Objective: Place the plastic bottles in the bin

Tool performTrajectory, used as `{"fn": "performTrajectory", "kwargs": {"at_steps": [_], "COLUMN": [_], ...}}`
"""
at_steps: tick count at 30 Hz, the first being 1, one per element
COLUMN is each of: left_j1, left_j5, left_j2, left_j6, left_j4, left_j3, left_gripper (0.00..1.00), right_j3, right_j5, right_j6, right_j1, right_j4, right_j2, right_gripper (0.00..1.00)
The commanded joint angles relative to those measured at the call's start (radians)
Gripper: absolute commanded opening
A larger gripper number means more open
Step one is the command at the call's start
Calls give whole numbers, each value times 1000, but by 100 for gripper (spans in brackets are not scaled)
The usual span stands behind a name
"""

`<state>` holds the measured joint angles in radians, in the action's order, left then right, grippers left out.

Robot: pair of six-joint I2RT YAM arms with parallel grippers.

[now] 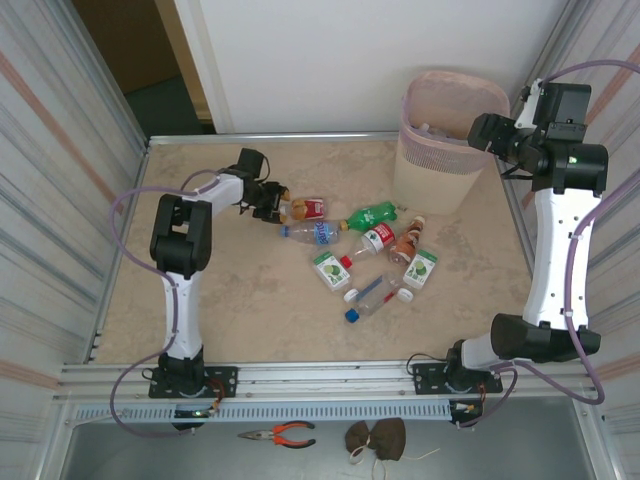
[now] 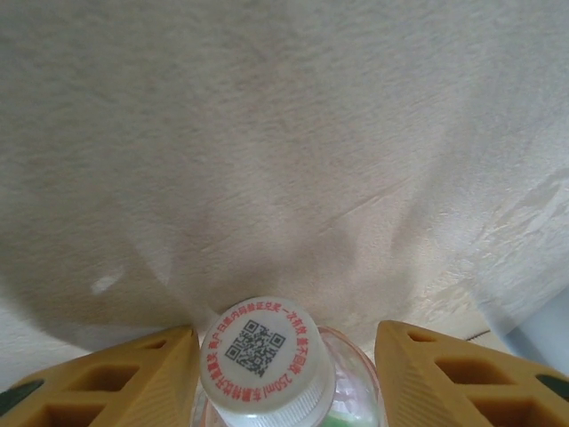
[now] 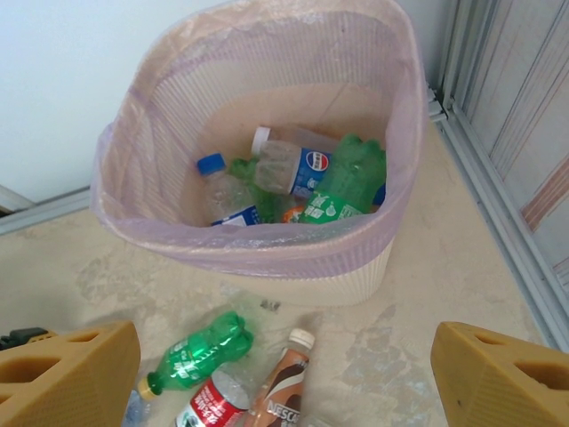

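Stone-look desk (image 1: pixel 250 300): left claw (image 2: pixel 286 336) straddles a white-capped bottle (image 2: pixel 267 360), grip uncertain; close squarely before lifting; right claw (image 3: pixel 284 356) hangs wide, empty, by bin (image 3: pixel 293 267)

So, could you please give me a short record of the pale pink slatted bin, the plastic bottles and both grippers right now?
bin: pale pink slatted plastic bin with clear liner, upright, far right of the table
in bin: several bottles, including a blue-capped clear bottle
on table: loose cluster of lying bottles mid-table, including a brown coffee bottle
left gripper: fingers either side of a white-capped clear bottle; grip cannot be told
right gripper: open, empty, raised beside the bin
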<state>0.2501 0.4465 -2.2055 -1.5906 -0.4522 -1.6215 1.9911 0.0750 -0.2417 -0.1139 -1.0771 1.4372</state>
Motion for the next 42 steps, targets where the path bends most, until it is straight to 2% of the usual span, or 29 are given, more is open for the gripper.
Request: {"fn": "performTrajectory", "kwargs": {"at_steps": [1,11,20,26,29,35,42], "left_j1": [10,12,-5,-13,-13,-8,11], "left_j5": [15,13,-38,-45,-43,-37,2], "left_j2": [-23,-18,50,127,190,333,546], "left_j6": [-23,-29,42,175,264,527,827], "left_j4": [-22,7,42,140,243,366,547], "left_j3": [-14,0,1,-8,14,27,136], "left_gripper": [54,40,30,28,28,28,27], "right_j3": [-9,-12,-12,-21,-45,-126,-273], "right_j5": [-9,-8,-7,19,51,157,302], "right_j6": [23,25,27,17,9,-16,-59], "right_j1": [-10,-14,-14,-13,-13,-13,-12], "right_j4": [12,17,21,32,63,170,366], "right_j2": [-33,-38,-53,-67,-84,-136,-215], "right_gripper": [84,83,82,82,82,81,79]}}
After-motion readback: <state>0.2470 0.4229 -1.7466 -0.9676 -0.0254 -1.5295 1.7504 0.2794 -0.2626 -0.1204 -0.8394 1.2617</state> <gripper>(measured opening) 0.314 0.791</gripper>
